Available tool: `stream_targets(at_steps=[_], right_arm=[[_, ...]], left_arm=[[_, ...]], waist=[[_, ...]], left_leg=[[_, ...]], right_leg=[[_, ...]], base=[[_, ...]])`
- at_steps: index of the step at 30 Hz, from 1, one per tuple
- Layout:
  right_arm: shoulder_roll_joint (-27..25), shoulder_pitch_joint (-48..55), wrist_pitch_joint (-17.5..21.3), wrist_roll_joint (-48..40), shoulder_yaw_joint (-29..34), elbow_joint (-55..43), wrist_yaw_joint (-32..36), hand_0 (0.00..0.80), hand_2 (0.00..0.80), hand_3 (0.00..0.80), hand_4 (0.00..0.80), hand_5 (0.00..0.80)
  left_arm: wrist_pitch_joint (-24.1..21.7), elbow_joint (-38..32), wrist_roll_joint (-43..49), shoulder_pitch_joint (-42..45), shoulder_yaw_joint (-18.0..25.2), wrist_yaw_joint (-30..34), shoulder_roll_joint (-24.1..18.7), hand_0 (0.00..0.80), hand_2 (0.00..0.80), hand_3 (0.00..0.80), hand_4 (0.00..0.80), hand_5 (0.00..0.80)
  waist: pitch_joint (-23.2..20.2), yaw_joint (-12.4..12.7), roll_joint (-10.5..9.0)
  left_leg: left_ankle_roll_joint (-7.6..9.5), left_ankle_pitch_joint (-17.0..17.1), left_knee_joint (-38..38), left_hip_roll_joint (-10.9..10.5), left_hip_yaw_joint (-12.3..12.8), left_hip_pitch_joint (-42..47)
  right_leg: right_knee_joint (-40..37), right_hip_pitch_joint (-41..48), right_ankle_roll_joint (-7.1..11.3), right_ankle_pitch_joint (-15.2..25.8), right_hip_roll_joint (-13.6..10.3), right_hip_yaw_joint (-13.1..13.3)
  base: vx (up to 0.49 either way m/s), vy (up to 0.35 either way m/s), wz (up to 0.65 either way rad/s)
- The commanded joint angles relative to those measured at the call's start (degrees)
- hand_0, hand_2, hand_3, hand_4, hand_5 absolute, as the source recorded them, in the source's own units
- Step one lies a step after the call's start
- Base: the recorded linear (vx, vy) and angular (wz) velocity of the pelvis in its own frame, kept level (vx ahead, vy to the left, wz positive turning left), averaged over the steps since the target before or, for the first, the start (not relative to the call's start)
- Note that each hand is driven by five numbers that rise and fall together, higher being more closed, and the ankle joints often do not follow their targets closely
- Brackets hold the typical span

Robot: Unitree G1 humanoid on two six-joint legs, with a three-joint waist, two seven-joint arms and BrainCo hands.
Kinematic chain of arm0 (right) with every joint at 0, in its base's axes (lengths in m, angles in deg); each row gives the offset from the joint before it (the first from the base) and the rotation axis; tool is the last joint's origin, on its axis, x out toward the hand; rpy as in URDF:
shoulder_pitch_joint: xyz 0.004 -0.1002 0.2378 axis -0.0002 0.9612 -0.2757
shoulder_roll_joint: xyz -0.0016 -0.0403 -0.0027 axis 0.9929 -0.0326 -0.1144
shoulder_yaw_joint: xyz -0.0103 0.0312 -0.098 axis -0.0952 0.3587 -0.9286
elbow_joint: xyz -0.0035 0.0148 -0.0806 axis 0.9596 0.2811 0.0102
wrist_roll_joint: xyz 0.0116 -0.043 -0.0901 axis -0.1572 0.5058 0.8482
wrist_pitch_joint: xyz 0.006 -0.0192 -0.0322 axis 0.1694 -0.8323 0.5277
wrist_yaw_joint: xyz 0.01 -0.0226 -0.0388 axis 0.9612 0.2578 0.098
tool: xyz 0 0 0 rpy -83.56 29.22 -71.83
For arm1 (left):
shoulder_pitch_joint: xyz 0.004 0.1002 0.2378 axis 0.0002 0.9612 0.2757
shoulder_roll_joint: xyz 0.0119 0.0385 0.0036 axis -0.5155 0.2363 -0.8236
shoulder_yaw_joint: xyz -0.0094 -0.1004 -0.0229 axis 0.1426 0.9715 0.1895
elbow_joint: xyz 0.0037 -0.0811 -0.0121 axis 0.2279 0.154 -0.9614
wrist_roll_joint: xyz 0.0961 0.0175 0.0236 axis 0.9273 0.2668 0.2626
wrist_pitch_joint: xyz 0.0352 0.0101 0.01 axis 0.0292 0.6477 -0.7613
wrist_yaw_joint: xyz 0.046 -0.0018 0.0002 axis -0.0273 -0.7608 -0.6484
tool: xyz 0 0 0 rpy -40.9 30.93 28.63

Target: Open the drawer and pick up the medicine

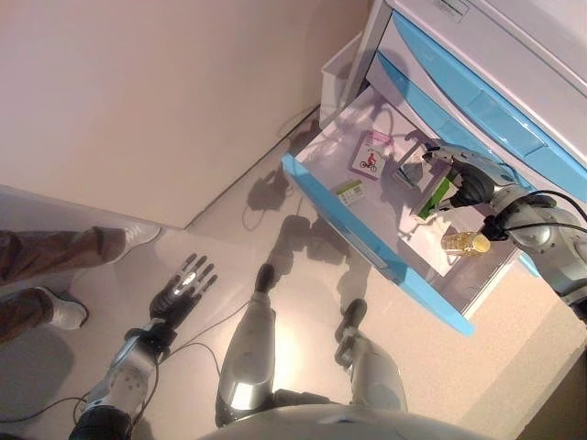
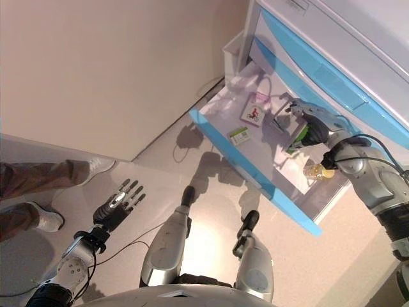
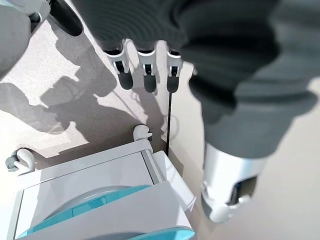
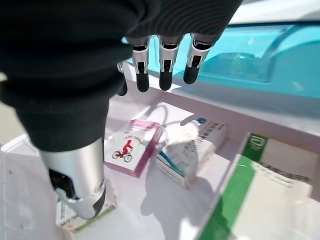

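Note:
The drawer (image 1: 367, 246), white with a blue front, stands pulled out of the cabinet. In it lie a pink medicine box (image 1: 371, 154), a small green-and-white box (image 1: 349, 192), a white-and-blue box (image 4: 187, 152), a larger green-and-white box (image 4: 255, 195) and a yellowish bottle (image 1: 466, 243). My right hand (image 1: 463, 174) hovers over the drawer's middle, above the green-and-white box, open with fingers (image 4: 165, 65) straight and nothing held. My left hand (image 1: 179, 289) hangs low at the left over the floor, open and empty.
Closed blue-fronted drawers (image 1: 477, 101) sit above the open one. A white bin (image 1: 337, 73) stands against the cabinet's left side by the wall. A person's legs and white shoes (image 1: 55, 312) are at the far left. The cabinet (image 3: 90, 185) rests on castors.

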Motion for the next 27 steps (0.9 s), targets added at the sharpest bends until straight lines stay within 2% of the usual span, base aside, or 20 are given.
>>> stream_targets(at_steps=[1, 27], right_arm=[[0.14, -5.02, 0.21, 2.22, -3.88, -0.09, 0.11, 0.0, 0.0, 0.0, 0.0, 0.0], [7.53, -13.76, -0.79, 8.65, -14.52, 5.73, 1.89, 0.0, 0.0, 0.0, 0.0, 0.0]], left_arm=[[-0.2, -3.7, 0.84, 1.83, -1.25, 0.47, -3.38, 0.0, 0.0, 0.0, 0.0, 0.0], [-0.18, -2.78, 1.36, -0.65, -2.56, 1.12, -2.96, 0.0, 0.0, 0.0, 0.0, 0.0]], waist=[[-1.26, 0.97, -1.39], [0.14, 4.0, -1.38]], left_leg=[[1.99, -3.71, 3.41, -1.63, 1.58, -2.67], [2.37, -3.52, 3.04, -2.56, 0.06, -3.47]], right_leg=[[3.77, 0.83, 2.28, -1.5, -1.8, 1.76], [4.2, 0.3, 2.29, -1.56, -1.81, 0.07]], base=[[0.0, 0.0, 0.0], [-0.006, 0.005, 0.03]])
